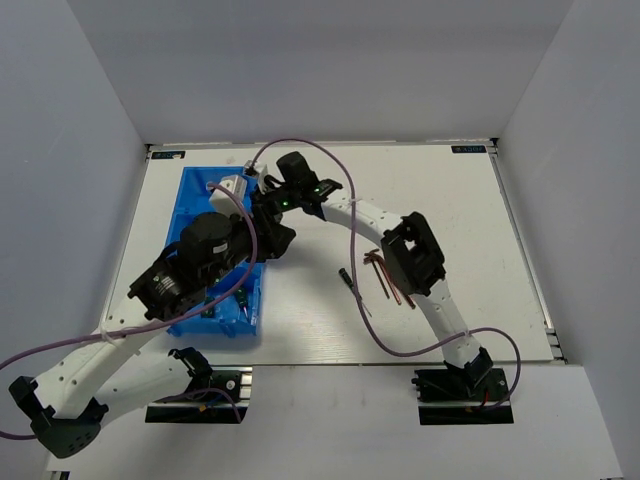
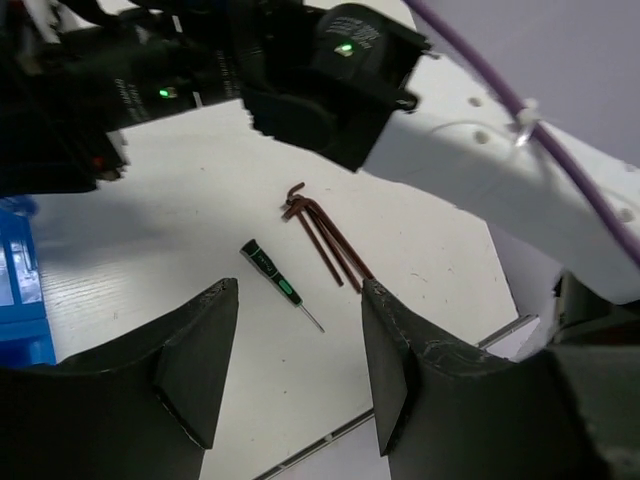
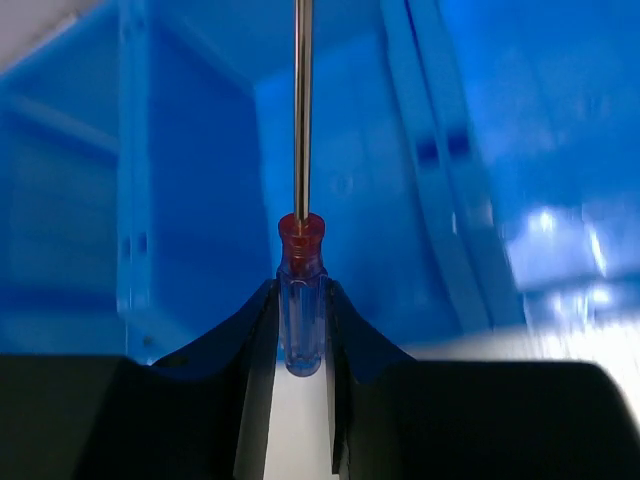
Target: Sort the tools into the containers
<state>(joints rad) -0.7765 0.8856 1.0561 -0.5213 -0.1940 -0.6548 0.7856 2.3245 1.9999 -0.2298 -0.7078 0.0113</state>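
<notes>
Top view: blue bin point(image 1: 188, 195) sat at the left of the table point(image 1: 450, 200), with dark-red hex keys point(image 1: 385, 280) and a black screwdriver point(image 1: 346, 276) lying loose to its right. Left wrist: left pincer point(image 2: 300, 295) hung with fingers apart, gripping nothing, above those two items. Right wrist: right pincer point(image 3: 302, 288) was clamped on the red-and-clear-handled screwdriver point(image 3: 301, 335), its shaft pointing toward the bin interior.

Bright light, soft shadows (some blur)
</notes>
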